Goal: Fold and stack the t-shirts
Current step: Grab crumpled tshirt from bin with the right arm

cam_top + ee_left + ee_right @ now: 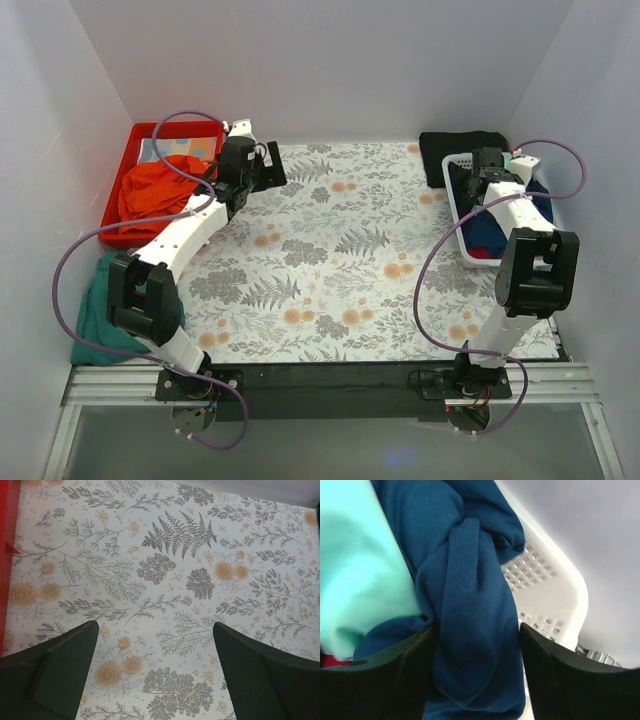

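Observation:
A navy blue t-shirt [470, 605] lies bunched in the white basket [545, 595], beside a turquoise shirt [360, 570]. A sliver of red-pink cloth [327, 660] shows at the lower left. My right gripper [477, 645] is down in the basket [462, 225], jaws apart, astride a thick navy fold. The left finger touches the cloth and a thin gap shows at the right finger. The navy shirt also shows in the top view [495, 232]. My left gripper [155, 645] is open and empty over the floral tablecloth, near the back left [268, 165].
A red tray [118, 195] at the back left holds an orange-red shirt [160, 190]. A teal shirt [98, 305] lies at the table's left edge. A black shirt [455, 148] lies behind the basket. White walls enclose three sides.

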You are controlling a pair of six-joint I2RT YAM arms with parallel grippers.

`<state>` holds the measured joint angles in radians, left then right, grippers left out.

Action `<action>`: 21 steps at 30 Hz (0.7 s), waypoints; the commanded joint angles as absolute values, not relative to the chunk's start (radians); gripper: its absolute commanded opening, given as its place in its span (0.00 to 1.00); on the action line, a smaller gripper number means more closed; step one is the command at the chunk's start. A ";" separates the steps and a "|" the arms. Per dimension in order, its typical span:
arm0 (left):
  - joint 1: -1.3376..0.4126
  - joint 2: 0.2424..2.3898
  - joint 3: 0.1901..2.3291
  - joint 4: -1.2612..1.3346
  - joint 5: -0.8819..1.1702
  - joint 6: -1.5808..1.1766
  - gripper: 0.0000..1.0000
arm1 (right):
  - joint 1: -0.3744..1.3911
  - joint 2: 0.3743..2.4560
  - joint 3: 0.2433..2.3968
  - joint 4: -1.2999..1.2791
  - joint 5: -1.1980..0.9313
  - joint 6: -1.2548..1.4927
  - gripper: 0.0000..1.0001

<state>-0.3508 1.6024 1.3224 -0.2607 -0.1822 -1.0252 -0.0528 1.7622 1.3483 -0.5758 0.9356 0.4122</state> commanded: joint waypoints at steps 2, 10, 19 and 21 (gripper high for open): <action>-0.353 1.618 1.382 -0.296 -0.167 -1.025 0.98 | -0.069 1.720 1.278 -0.584 0.962 0.480 0.54; -0.351 1.612 1.371 -0.296 -0.179 -1.023 0.98 | -0.078 1.715 1.307 -0.589 0.922 0.486 0.01; -0.353 1.603 1.353 -0.290 -0.176 -1.025 0.98 | 0.033 1.569 1.365 -0.634 0.981 0.500 0.01; -0.353 1.600 1.350 -0.287 -0.173 -1.026 0.98 | 0.103 1.542 1.403 -0.647 1.009 0.488 0.01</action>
<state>-0.3508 1.6329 1.3491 -0.2852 -0.1761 -1.0286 -0.0078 1.6379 1.3022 -0.6296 0.9241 0.4824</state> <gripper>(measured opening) 0.981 0.056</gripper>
